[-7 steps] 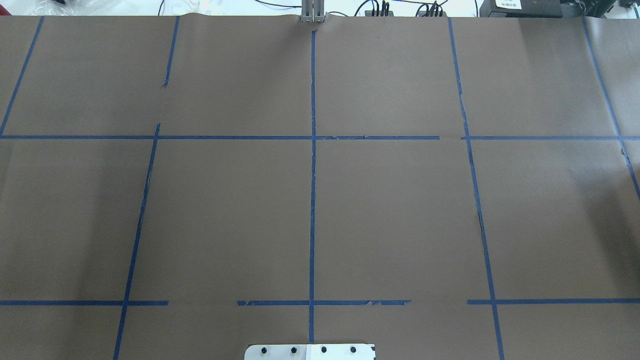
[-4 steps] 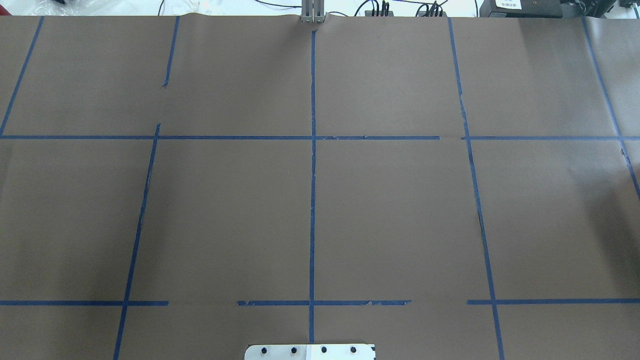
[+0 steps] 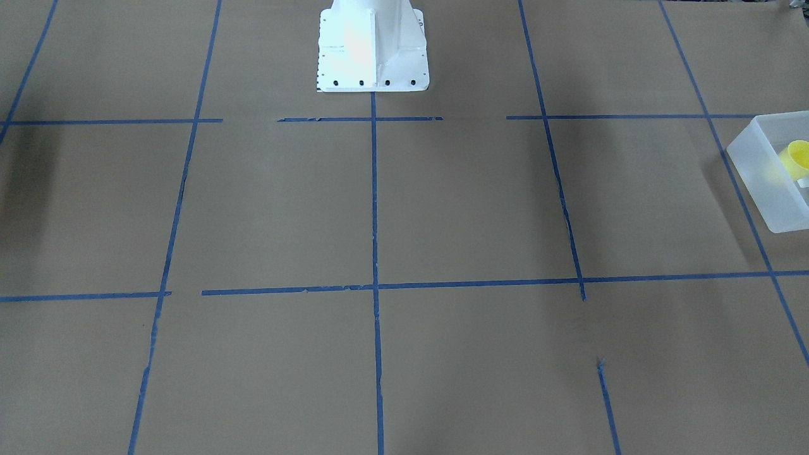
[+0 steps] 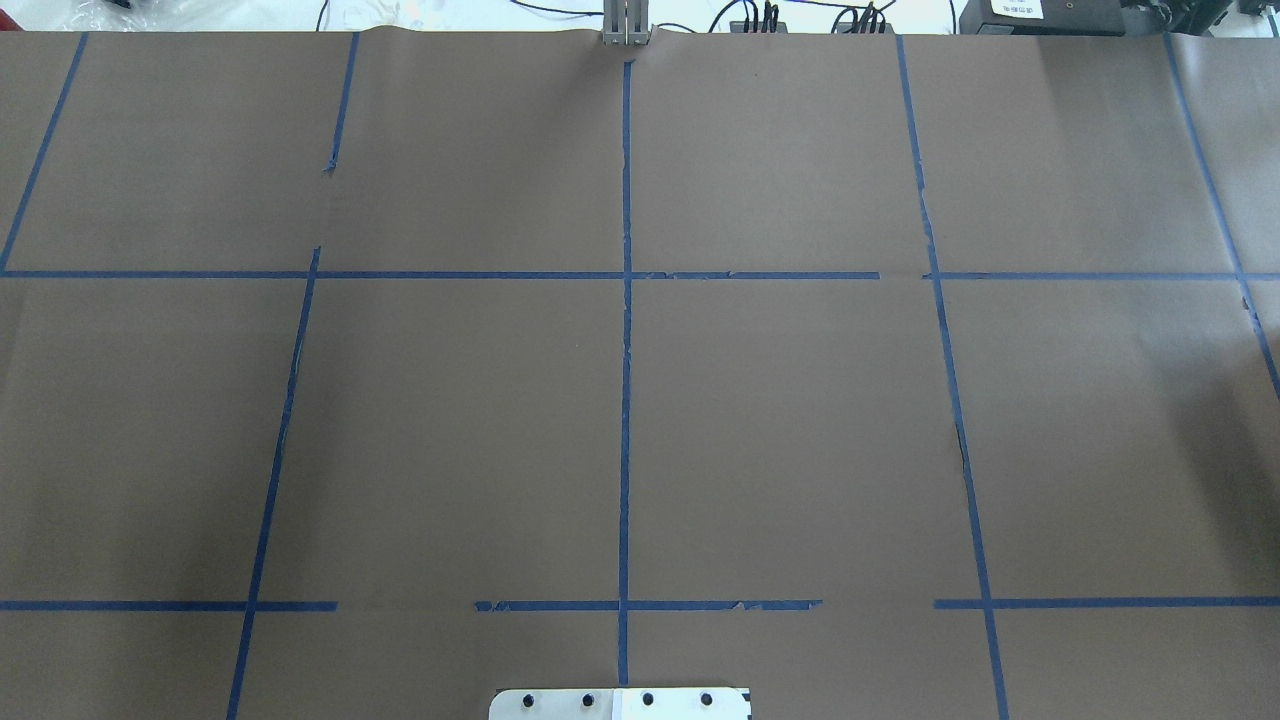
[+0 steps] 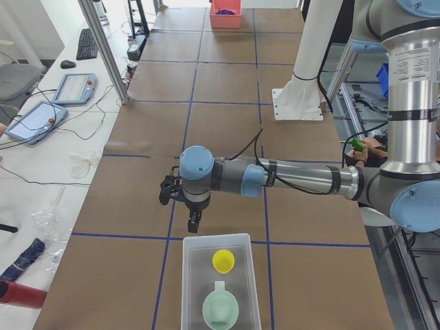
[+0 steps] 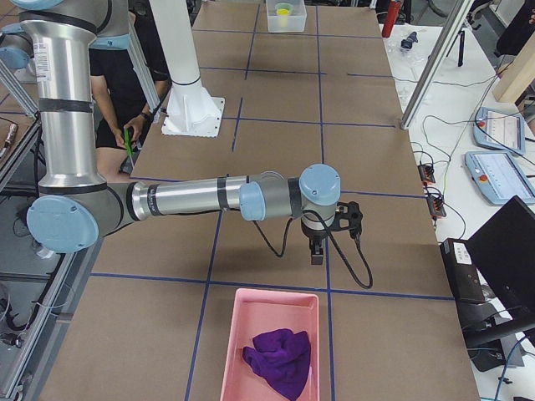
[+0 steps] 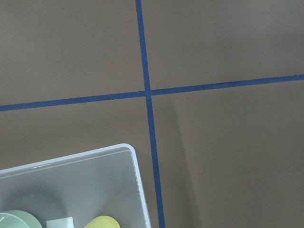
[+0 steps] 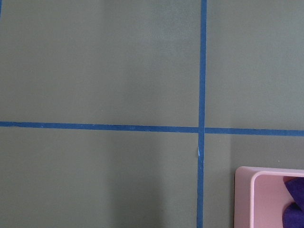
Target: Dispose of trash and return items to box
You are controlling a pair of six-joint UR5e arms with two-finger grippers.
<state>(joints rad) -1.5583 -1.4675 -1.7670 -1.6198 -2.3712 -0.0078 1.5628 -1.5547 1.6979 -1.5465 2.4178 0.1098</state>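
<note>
Yellow cup inside the frosted white bin, both grippers hanging well above the brown-papered table.
Bottom centre of the left side view: cup just beside a mint-green bowl, on the bowl's upper side in the frame; left gripper pointing down just above the bin's far rim in the frame, fingers spread or pressed together impossible to tell. Bottom centre of the right side view: right gripper pointing down near a pink bin with a purple cloth inside, apart from it, finger state likewise impossible to tell. Right edge of the front-facing view: bin and cup cut off by the frame. Blue tape lines across the table.
</note>
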